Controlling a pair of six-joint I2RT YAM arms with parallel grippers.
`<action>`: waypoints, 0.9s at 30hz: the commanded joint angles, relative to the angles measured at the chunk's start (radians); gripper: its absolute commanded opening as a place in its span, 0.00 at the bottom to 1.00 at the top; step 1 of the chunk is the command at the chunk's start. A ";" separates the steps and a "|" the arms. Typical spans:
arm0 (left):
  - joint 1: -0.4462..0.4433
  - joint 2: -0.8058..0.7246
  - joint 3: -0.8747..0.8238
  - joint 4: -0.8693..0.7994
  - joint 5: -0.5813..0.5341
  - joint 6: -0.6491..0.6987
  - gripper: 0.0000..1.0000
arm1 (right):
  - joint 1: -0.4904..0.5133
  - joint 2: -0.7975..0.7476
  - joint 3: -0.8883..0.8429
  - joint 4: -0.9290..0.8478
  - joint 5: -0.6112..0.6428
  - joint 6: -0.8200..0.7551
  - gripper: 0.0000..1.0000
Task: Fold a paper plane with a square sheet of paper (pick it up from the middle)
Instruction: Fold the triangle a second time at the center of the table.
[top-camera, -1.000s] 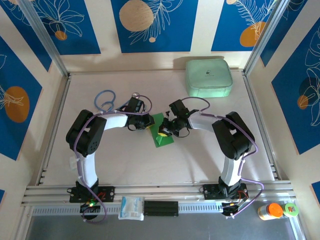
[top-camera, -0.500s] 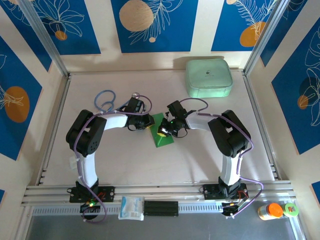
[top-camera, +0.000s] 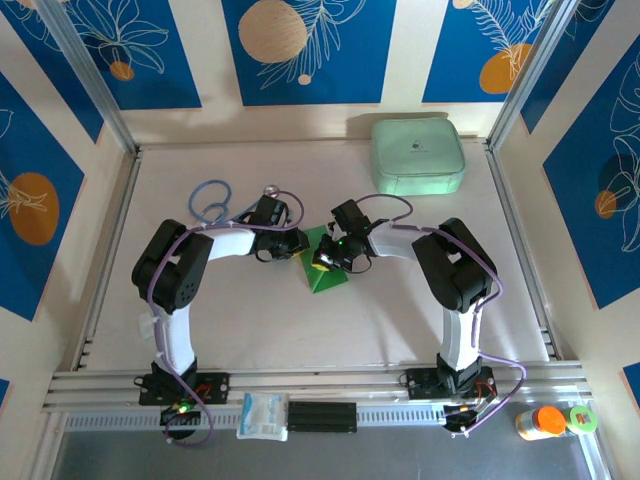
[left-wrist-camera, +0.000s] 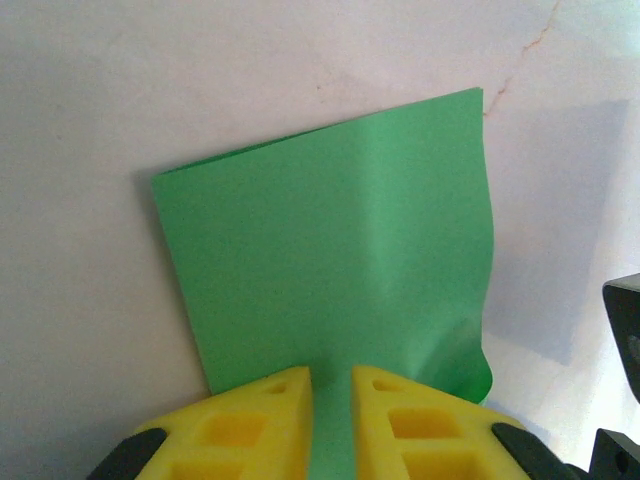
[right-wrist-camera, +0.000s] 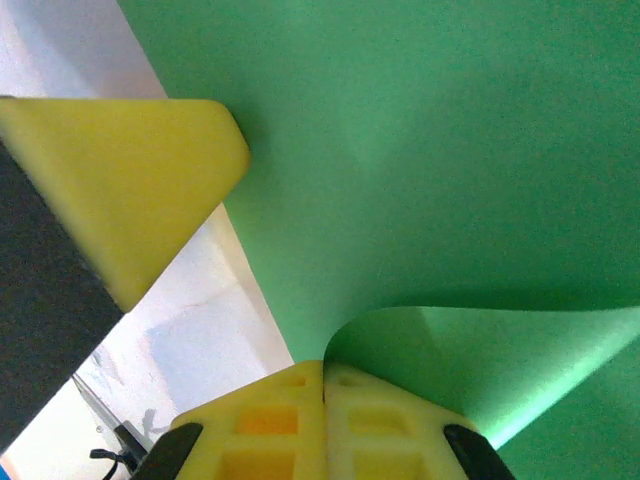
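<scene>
The square sheet of paper, bright green and already creased into a smaller shape, was seen at the middle of the table in the top view, partly covered by both wrists that met above it. The left gripper was partly open over the near edge of the sheet, with a narrow slit of green left between its yellow pads and a soft crease running up the sheet from that slit. The right gripper was pressed fully shut on a curled flap of the same paper, and a yellow finger of the left gripper was caught at the upper left of the right wrist view, just beside the sheet. A pale mint zip case was set at the upper right of the table, well apart from the paper; a small mark on its lid was too small to be read. A blue cable loop lay at the upper left, near the left arm. Along the bottom rail a white packet with bluish print, not legible, was placed beside a black block, and an orange-capped bottle stood at the lower right. Blue leaf-patterned panels were hung on the walls around.
</scene>
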 joint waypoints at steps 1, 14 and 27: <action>0.005 0.033 -0.026 -0.039 0.005 -0.008 0.20 | 0.007 0.014 0.021 -0.028 0.011 -0.006 0.02; 0.005 0.036 -0.025 -0.037 0.008 -0.008 0.20 | 0.011 0.026 0.023 -0.033 0.015 -0.014 0.02; 0.005 0.039 -0.025 -0.037 0.013 -0.010 0.20 | 0.011 0.030 0.020 -0.009 0.005 -0.016 0.02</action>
